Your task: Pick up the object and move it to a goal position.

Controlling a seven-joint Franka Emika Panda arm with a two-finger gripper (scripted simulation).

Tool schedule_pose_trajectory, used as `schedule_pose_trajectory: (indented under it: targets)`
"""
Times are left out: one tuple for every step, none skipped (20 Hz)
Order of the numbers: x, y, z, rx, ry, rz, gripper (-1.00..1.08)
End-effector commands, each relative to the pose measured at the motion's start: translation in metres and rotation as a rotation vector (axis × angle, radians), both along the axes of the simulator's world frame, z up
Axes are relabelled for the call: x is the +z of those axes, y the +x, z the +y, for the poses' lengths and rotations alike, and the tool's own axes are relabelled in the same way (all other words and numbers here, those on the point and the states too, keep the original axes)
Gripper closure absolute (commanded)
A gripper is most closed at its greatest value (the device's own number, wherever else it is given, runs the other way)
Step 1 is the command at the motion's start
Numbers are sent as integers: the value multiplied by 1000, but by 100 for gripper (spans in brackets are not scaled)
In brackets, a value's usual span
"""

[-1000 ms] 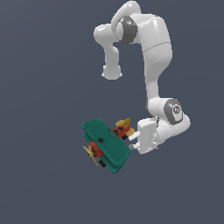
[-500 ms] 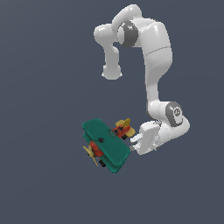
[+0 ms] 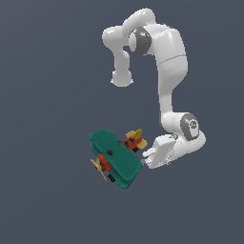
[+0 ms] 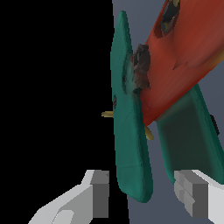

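Biplane toy (image 4: 131, 131) sits right in front of the gripper (image 4: 144, 197), seen from the wrist view. Gripper jaws spread wide. Two grey fingers (image 4: 101, 192) stand apart, one to each side of the tip of the teal-green upper wing (image 4: 131, 166). A gap shows between each finger and the wing edge; no contact visible, nothing gripped. The second, lower wing (image 4: 188, 135) lies behind the first, darker and in shade, close to the other finger. Red-orange body (image 4: 175, 57) runs between the two wings and away from the camera. A yellow propeller blade (image 4: 107, 114) pokes out past the upper wing's edge. A dark, rough patch (image 4: 141, 70) sits where body meets wing; what it is, cannot tell.

Exterior view: gripper (image 3: 148, 159) is low, at the end of the white arm (image 3: 169, 76), pointing toward the exterior view's left. Biplane (image 3: 116, 157) lies just off the fingertips, on that side. Broad teal wing faces the camera, tilted. Yellow propeller (image 3: 99, 167) at its lower left, yellow tail (image 3: 136, 134) at its upper right, nearest the arm's wrist. Black wheels (image 3: 112, 178) just visible under the wing. Background is flat dark grey-blue; no bench edge or supporting surface can be made out, so whether the toy rests on anything cannot be told.
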State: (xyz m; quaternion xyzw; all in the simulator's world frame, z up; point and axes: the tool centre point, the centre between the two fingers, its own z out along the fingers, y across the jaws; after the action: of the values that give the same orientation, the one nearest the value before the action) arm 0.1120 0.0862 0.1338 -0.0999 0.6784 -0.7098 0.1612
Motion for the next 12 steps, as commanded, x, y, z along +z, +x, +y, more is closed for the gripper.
schedule_pose_trajectory:
  targets:
    - [0, 0, 0, -4, -14, 9, -20]
    - [0, 1, 0, -5, -18, 12, -20]
    - [0, 1, -1, -7, -22, 15, -20]
    - [0, 1, -1, -8, -25, 17, -20]
    - [0, 1, -1, -9, -28, 20, -20]
    - [0, 1, -1, -10, -31, 22, -20]
    - [0, 1, -1, -11, -33, 23, -20]
    - [0, 1, -1, -12, -35, 25, -20]
    - [0, 1, -1, -12, -37, 26, -20]
    - [0, 1, -1, -13, -38, 27, -20]
    - [0, 1, -1, -13, -39, 27, -20]
    - [0, 1, -1, -13, -39, 27, -20]
